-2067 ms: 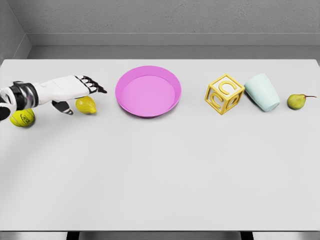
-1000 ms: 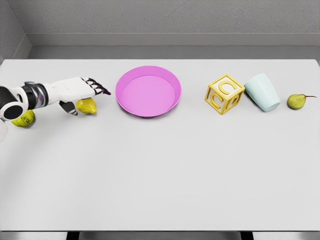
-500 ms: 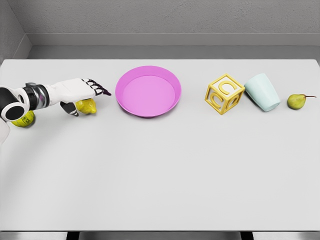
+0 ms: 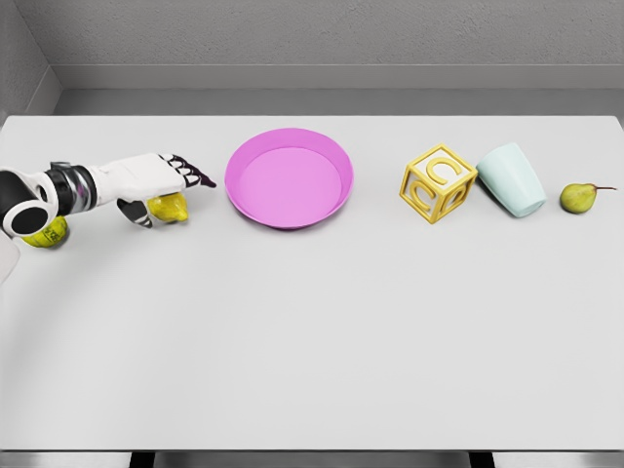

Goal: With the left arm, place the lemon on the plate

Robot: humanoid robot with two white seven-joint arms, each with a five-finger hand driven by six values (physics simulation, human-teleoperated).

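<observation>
One arm is in view: the left hand (image 4: 156, 180) reaches in from the left edge and sits over the lemon (image 4: 170, 208), well to the left of the plate (image 4: 289, 178). Its fingers (image 4: 191, 173) stretch out flat toward the plate and the thumb (image 4: 136, 213) hangs down on the near side of the lemon; the hand is spread and grips nothing, though whether it touches the fruit cannot be told. The lemon rests on the table (image 4: 312, 331), not on the plate. Further left of the plate, partly behind the forearm, lies a yellow ball (image 4: 44, 234). To the right of the pink plate stands a yellow letter block (image 4: 438, 183), then a pale cup (image 4: 512, 179) tipped on its side just beside the block, then a pear (image 4: 579, 198) furthest from the plate.
</observation>
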